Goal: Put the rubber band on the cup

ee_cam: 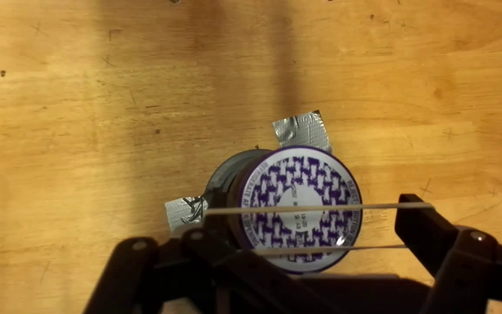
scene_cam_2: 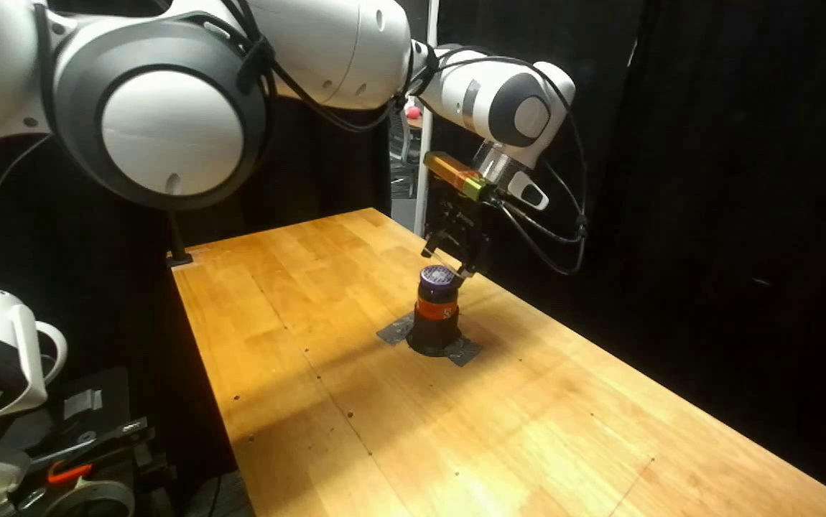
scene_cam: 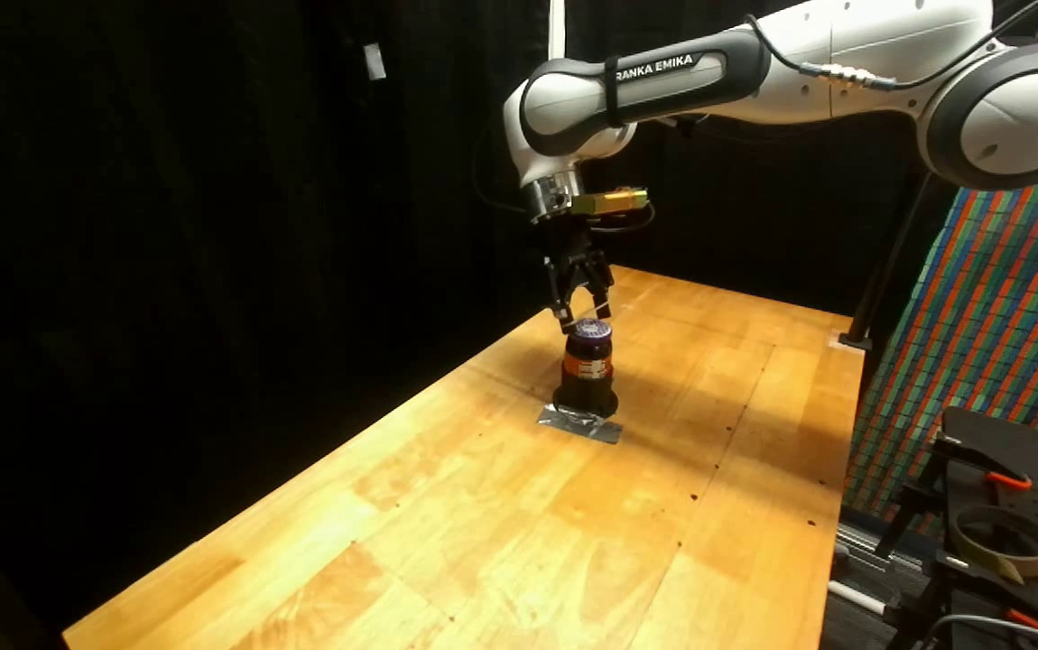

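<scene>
Approx. halfway, I'd say. Done: the band is on the end effector, looped round both fingers, which stand spread & hold it taut in two strands; nothing's pinched b/w them. The cup is upright just below the end effector, its dark base fixed to the bench w/ tape. So holding the band & being over the target look OK.

Not done: the band isn't round the cup yet. In the wrist view one strand crosses abt the middle of the lid, the other runs near the rim on the end effector's side, so much of it lies outside the loop. Gap b/w strands is narrower than the lid, & the lid sits nearer one finger than the other. In both exterior views the fingers' tips hang close to lid level; can't tell if the band touches it.

Left, prob.: shift the end effector to hook one strand past the lid's edge, stretch the other over the opposite side, go lower so the band grips the cup, then slip the fingers out w/o dragging it along. Risk: a straight drop from this pos. prob. lays both strands on the lid top.
</scene>
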`<act>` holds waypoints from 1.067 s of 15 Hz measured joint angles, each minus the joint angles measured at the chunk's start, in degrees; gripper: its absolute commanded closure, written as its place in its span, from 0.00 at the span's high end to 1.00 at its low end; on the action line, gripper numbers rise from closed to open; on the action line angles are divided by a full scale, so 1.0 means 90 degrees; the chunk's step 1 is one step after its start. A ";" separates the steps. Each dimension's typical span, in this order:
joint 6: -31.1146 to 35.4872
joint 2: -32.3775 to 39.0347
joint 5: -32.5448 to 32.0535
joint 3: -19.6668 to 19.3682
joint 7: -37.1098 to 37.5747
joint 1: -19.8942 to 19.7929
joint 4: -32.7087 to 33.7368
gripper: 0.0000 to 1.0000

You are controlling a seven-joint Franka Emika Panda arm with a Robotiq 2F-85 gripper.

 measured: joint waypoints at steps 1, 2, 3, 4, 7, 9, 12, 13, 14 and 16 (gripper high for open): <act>0.0004 0.0034 0.0000 0.0006 -0.0001 0.0001 0.0035 1.00; 0.0046 0.0078 0.0000 0.0006 -0.0001 0.0003 0.0060 1.00; 0.0127 0.0131 0.0000 0.0006 -0.0001 0.0004 0.0087 1.00; 0.0209 0.0183 -0.0002 0.0006 -0.0001 0.0006 0.0113 1.00; 0.0371 0.0310 -0.0052 -0.0007 -0.0001 0.0021 0.0200 1.00; 0.0348 0.0337 -0.0050 0.0005 -0.0001 0.0023 0.0204 1.00; 0.0261 0.0340 -0.0044 0.0045 -0.0010 0.0023 0.0205 1.00; 0.0261 0.0340 -0.0044 0.0045 -0.0010 0.0022 0.0205 1.00; 0.0277 0.0340 -0.0044 0.0044 -0.0010 0.0022 0.0204 1.00; 0.0457 0.0340 -0.0045 0.0029 0.0006 0.0019 0.0204 1.00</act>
